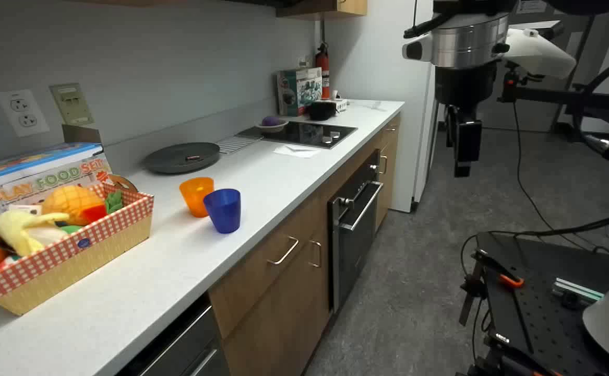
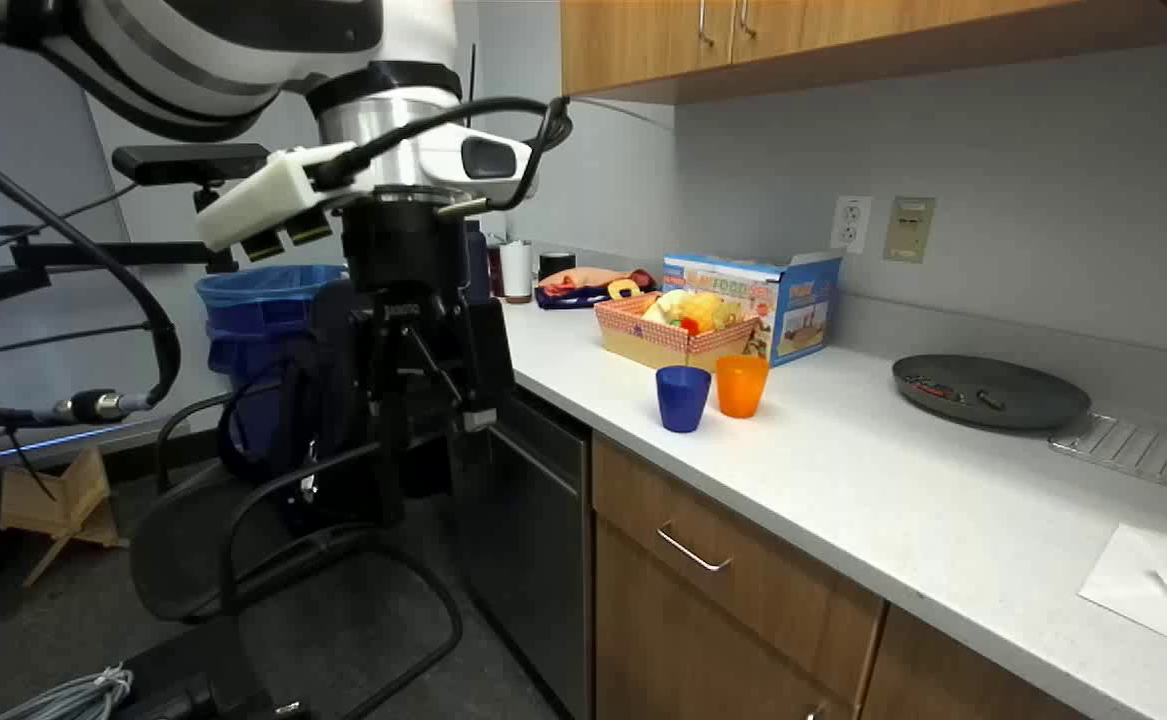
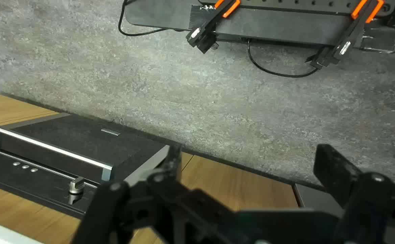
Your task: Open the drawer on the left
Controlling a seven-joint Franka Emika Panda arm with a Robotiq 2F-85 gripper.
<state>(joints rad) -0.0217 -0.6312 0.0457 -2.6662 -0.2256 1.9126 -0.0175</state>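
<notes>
Pincer (image 3: 249, 154) spread and empty, I hang apart from the counter (image 2: 893, 470), I judge because the handle (image 2: 688, 551) of the closed drawer (image 2: 743, 577) sits below it.

1. We see the drawer (image 2: 773, 575) faced in light-brown wood grain, its handle (image 2: 689, 553) silver.
2. We find the gripper (image 3: 249, 154) black.
3. We have the blue cup (image 1: 223, 211) in one deep shade, the orange cup (image 1: 194, 193) in one bright one.
4. On the basket (image 1: 90, 260) we see a red-and-white checked border above straw-yellow sides.
5. On the box (image 1: 48, 175) we read orange and green lettering over white, under a blue edge.
6. We note a white countertop (image 1: 179, 256), a dark grey pan (image 1: 166, 159) and a red fire extinguisher (image 1: 323, 70).
7. In the wrist view we see a mottled grey floor (image 3: 217, 101) and clamps (image 3: 217, 19) in black and orange.
</notes>
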